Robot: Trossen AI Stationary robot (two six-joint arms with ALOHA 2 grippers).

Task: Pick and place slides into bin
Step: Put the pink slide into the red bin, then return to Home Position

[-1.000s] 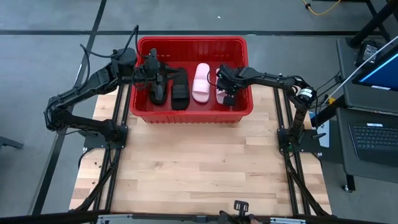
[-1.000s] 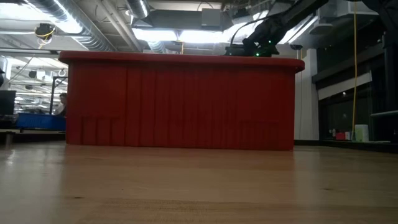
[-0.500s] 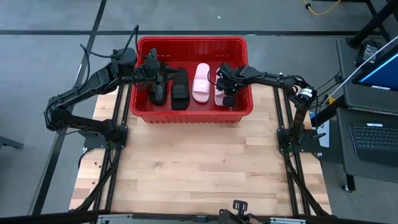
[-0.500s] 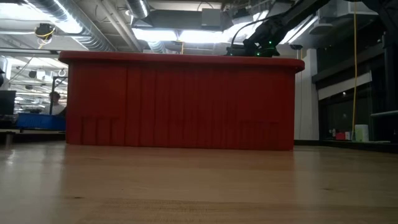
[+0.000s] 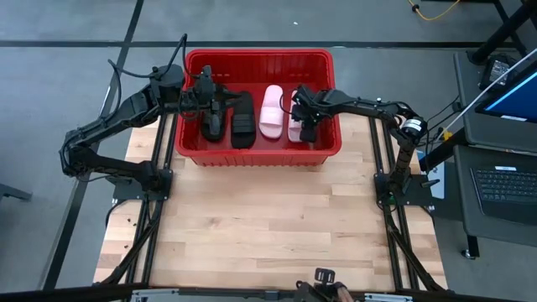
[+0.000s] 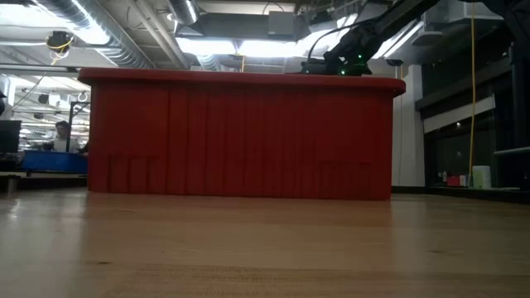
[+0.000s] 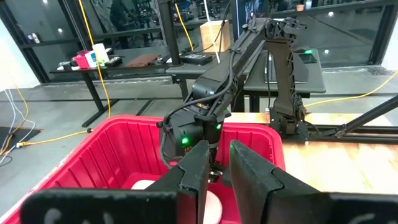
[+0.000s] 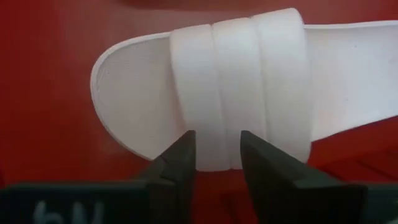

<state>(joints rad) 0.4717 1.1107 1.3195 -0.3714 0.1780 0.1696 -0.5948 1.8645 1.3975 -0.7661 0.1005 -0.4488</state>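
wooden table (image 5: 268, 226); slides (image 5: 270, 111) in bin (image 5: 258, 60).

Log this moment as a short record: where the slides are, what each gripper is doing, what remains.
bin: red basket at the table's far end
black slides: two side by side in the left half of the bin
pink slides: one mid-bin; the other at the right end, under the right gripper
right gripper: inside the bin, fingers slightly apart at the strap of that pink slide
left gripper: over the bin's left side, nothing seen between its fingers
table: no slides on it
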